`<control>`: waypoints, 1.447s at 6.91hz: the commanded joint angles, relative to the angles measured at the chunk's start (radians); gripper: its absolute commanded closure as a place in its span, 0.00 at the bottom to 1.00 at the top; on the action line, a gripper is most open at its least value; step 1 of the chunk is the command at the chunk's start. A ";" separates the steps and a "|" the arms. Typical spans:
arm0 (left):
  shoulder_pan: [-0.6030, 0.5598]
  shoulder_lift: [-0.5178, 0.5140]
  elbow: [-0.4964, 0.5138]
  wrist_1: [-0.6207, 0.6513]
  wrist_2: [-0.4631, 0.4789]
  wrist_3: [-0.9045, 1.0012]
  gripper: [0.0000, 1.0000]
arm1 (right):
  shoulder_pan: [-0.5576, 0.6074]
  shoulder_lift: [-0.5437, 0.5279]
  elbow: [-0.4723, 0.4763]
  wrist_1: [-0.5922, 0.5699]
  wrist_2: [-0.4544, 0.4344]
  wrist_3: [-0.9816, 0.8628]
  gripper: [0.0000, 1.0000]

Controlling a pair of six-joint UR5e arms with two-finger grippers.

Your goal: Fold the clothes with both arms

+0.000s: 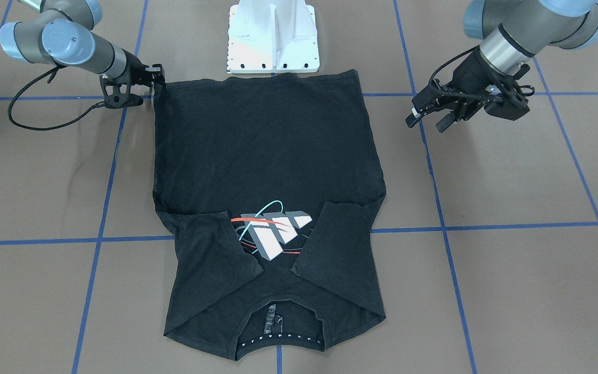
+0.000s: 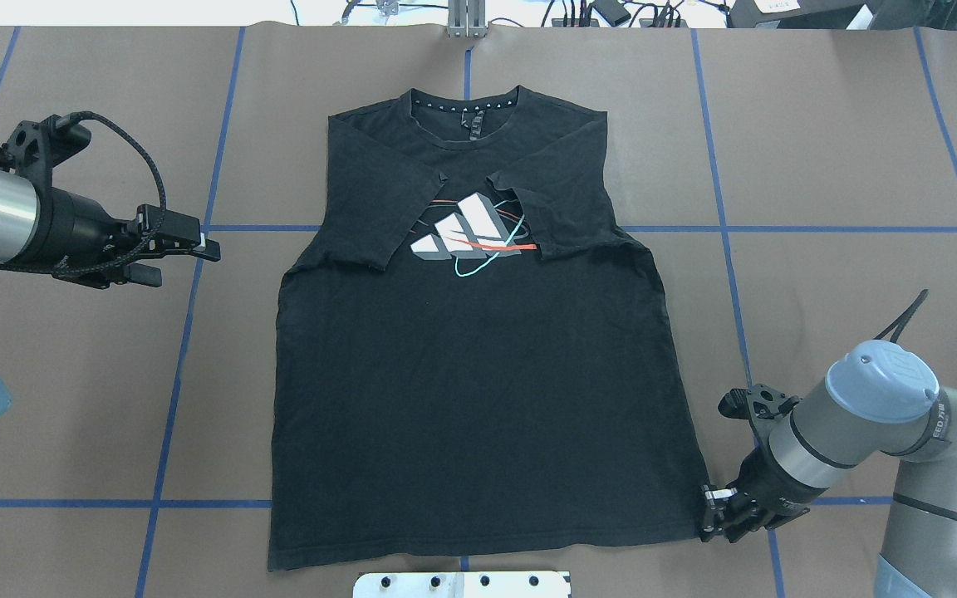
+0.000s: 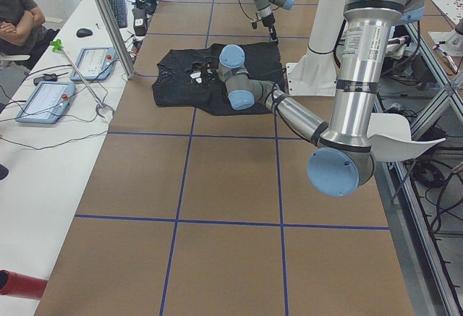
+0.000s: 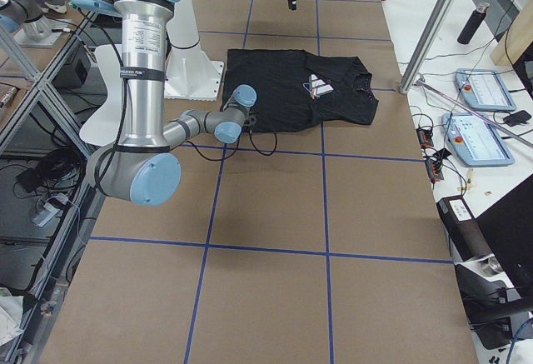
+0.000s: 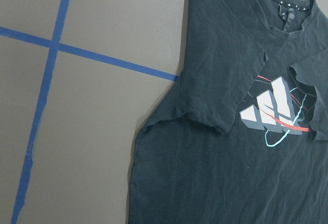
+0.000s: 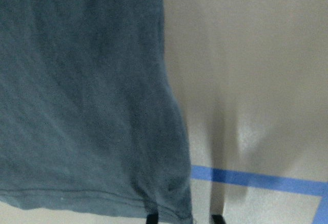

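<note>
The black T-shirt (image 1: 262, 145) (image 2: 470, 374) (image 5: 230, 106) lies flat on the brown table, print up. Both sleeves are folded in over the chest beside the white-grey print (image 2: 466, 232). My right gripper (image 2: 711, 515) (image 1: 160, 78) is low at the hem corner nearest the robot on its right. In the right wrist view its fingertips (image 6: 152, 218) stand apart with that corner (image 6: 174, 203) between them, so it is partly open. My left gripper (image 2: 188, 264) (image 1: 425, 123) hovers open and empty over bare table, well left of the shirt's folded sleeve.
The white bolted pedestal base (image 1: 273, 36) (image 2: 462, 584) stands just behind the shirt's hem. Blue tape lines (image 2: 736, 228) grid the table. Tablets (image 3: 43, 99) and cables lie on a side bench beyond the collar end, where a person (image 3: 18, 12) sits.
</note>
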 commanded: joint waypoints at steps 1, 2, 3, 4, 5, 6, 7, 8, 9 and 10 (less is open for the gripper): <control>0.000 0.007 -0.004 0.000 0.000 0.000 0.00 | 0.004 -0.002 -0.001 0.000 0.000 0.000 0.78; 0.000 0.007 -0.004 0.000 0.000 0.000 0.00 | 0.004 0.000 0.001 0.000 -0.002 0.000 0.97; 0.000 0.007 -0.004 -0.002 0.000 0.000 0.00 | 0.005 -0.002 0.004 0.001 -0.002 0.000 1.00; 0.000 0.007 -0.004 0.000 0.000 0.000 0.00 | 0.005 -0.002 0.005 0.001 -0.003 0.000 1.00; 0.000 0.007 -0.003 0.000 0.000 0.000 0.00 | 0.008 -0.002 0.010 0.001 -0.003 0.000 1.00; 0.000 0.009 -0.003 0.000 0.000 0.000 0.00 | 0.019 -0.002 0.014 0.004 -0.002 0.000 1.00; 0.002 0.007 -0.004 0.000 0.000 0.000 0.00 | 0.039 0.001 0.030 0.010 0.009 0.000 1.00; 0.009 0.012 -0.009 -0.002 0.000 0.000 0.00 | 0.060 0.003 0.062 0.011 0.014 0.000 1.00; 0.035 0.015 -0.012 -0.002 0.000 -0.005 0.00 | 0.079 0.007 0.079 0.012 0.009 0.000 1.00; 0.067 0.020 -0.013 -0.002 -0.002 -0.015 0.00 | 0.102 0.020 0.088 0.014 0.008 0.014 1.00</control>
